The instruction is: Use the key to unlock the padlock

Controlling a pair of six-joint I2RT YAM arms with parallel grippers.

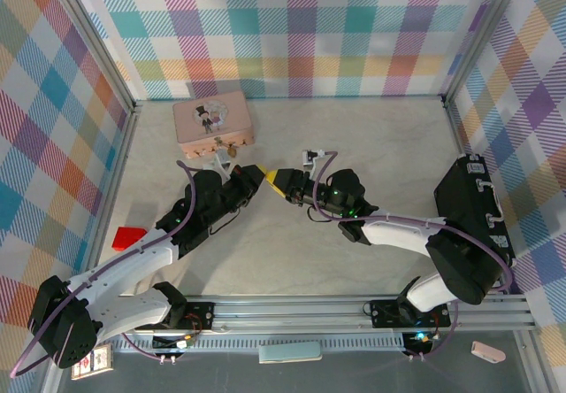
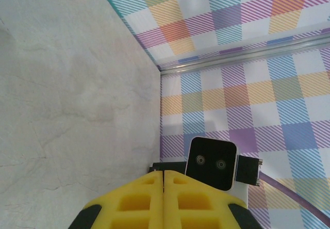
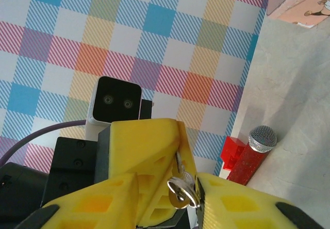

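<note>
Left jaws: closed, pads pressed flat together; the key (image 3: 180,193) appears pinched at their tip by its blade, round head sticking out.
Right jaws: open, tip to tip with the left jaws, one finger on either side of the left tip and the key, gripping nothing.
Key, place: between the right jaws, at the tip of the left jaws, off the tabletop (image 1: 380,136).
Key, handling: judged very light, thin, stiff, smooth metal, so it will likely slip or twist under a shallow pinch.
Key, hold: best taken across the flat faces of the round head, leaving the blade free for the lock.
Padlock (image 1: 232,151), place: near, just beyond and left of the left jaws, touching the front edge of the tin (image 1: 212,117); whether it hangs through the clasp is too small to tell.
Padlock, handling: judged rigid brass, light, with a small smooth body; it may swing or skid when the key pushes in.
Padlock, hold: by the flat sides of the body, keeping the keyhole end clear; the keyhole itself cannot be made out.
Block (image 1: 130,236): red, well apart, on the near side and left of the left jaws.
Microphone (image 3: 255,154): toy-like, red handle, silver head, touching the block.
Count: one key, one padlock, one tin, one block, one microphone.
</note>
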